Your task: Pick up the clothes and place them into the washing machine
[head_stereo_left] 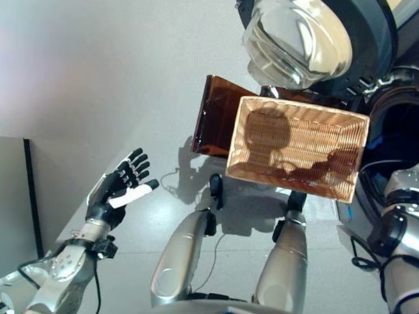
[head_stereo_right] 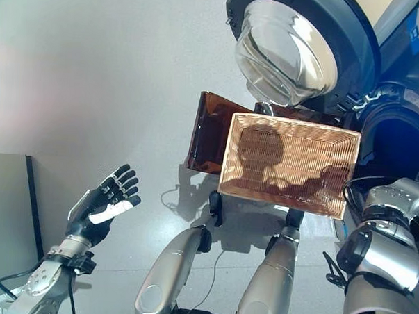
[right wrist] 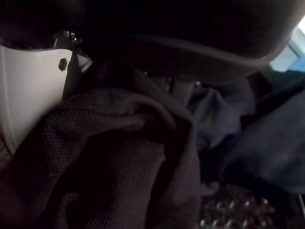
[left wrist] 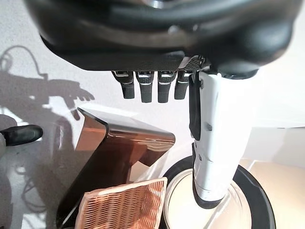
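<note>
My right arm reaches into the dark drum opening of the washing machine at the right; the hand itself is hidden there in the eye views. In the right wrist view a dark brown cloth bunches against my right hand beside its white thumb cover. Blue clothes lie further inside on the perforated drum wall. My left hand hovers open over the floor at the lower left, holding nothing.
An empty wicker basket rests on a translucent brown stand in front of me. The machine's round glass door is swung open beyond the basket. A grey panel stands at the far left.
</note>
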Controlling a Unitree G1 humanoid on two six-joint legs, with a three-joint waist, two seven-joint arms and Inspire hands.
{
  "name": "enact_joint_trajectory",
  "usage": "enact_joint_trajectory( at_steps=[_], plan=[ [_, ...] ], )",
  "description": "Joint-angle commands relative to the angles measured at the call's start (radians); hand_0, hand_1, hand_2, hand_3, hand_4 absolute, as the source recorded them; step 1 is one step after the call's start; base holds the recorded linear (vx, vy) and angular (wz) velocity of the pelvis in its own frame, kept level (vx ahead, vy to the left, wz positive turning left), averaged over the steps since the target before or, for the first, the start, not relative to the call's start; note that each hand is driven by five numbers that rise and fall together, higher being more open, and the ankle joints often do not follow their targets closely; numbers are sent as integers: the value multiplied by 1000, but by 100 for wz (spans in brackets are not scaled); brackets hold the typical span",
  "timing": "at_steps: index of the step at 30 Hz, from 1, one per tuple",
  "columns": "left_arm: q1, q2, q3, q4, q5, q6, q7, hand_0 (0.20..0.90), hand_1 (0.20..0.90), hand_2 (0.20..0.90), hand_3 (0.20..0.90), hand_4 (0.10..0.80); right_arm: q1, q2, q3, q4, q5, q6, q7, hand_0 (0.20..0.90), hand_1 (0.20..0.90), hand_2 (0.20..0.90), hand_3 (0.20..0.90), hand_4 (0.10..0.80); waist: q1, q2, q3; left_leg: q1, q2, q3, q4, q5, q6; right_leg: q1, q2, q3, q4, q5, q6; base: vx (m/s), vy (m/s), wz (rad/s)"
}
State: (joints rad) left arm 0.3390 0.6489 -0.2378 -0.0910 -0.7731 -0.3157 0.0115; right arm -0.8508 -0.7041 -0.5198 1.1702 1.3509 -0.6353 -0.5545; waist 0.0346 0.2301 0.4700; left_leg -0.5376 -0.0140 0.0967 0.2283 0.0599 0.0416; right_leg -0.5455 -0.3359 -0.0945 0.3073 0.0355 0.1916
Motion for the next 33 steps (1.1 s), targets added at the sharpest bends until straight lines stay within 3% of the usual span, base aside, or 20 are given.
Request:
enact_joint_trajectory(
  at_steps=[1, 7, 8, 9, 10, 22, 33],
  plan=[
    [98, 30, 81, -79, -24, -98, 0, 900, 900, 900, 900, 800, -15, -126, 101, -70, -110, -121, -4, 200, 200, 200, 200, 300, -8, 2, -86, -35, 97, -76, -34, 44, -143, -74, -21, 59, 49, 43, 21, -2, -7, -3],
    [115, 35, 84, -83, -38, -92, -7, 900, 900, 900, 900, 800, -54, -142, 124, -67, -111, -121, -10, 200, 200, 200, 200, 300, -2, 12, -91, -36, 95, -74, -56, 58, -143, -86, -18, 61, 52, 42, 22, 0, 0, 0],
    [114, 38, 81, -83, -38, -91, -6, 900, 900, 900, 900, 800, -52, -132, 126, -65, -107, -124, -9, 414, 414, 414, 414, 453, -2, 13, -88, -36, 96, -74, -58, 60, -143, -88, -16, 61, 53, 42, 22, 0, 0, 0],
    [111, 40, 81, -82, -38, -91, -7, 900, 900, 900, 900, 800, -48, -126, 125, -62, -106, -125, -9, 730, 730, 730, 730, 678, -3, 12, -87, -37, 97, -74, -58, 60, -143, -88, -17, 61, 55, 42, 22, 0, 0, 0],
    [111, 41, 81, -82, -38, -92, -7, 900, 900, 900, 900, 800, -47, -125, 124, -63, -105, -125, -9, 900, 900, 900, 900, 800, -3, 11, -87, -36, 97, -74, -58, 60, -143, -88, -17, 61, 55, 42, 22, 0, 0, 0],
    [101, 48, 92, -67, -45, -86, -11, 900, 900, 900, 900, 800, 3, -67, 104, -41, -79, -119, 18, 900, 900, 900, 900, 800, -7, 3, -96, -45, 106, -72, -38, 53, -146, -86, -12, 59, 62, 43, 20, 0, 0, 0],
    [104, 38, 86, -63, -47, -86, -19, 900, 900, 900, 900, 800, 124, 120, 98, -154, -111, -136, 40, 900, 900, 900, 900, 800, -12, -24, -104, -25, 112, -76, -23, 40, -147, -50, -11, 51, 53, 43, 22, 1, 0, 1]
  ],
)
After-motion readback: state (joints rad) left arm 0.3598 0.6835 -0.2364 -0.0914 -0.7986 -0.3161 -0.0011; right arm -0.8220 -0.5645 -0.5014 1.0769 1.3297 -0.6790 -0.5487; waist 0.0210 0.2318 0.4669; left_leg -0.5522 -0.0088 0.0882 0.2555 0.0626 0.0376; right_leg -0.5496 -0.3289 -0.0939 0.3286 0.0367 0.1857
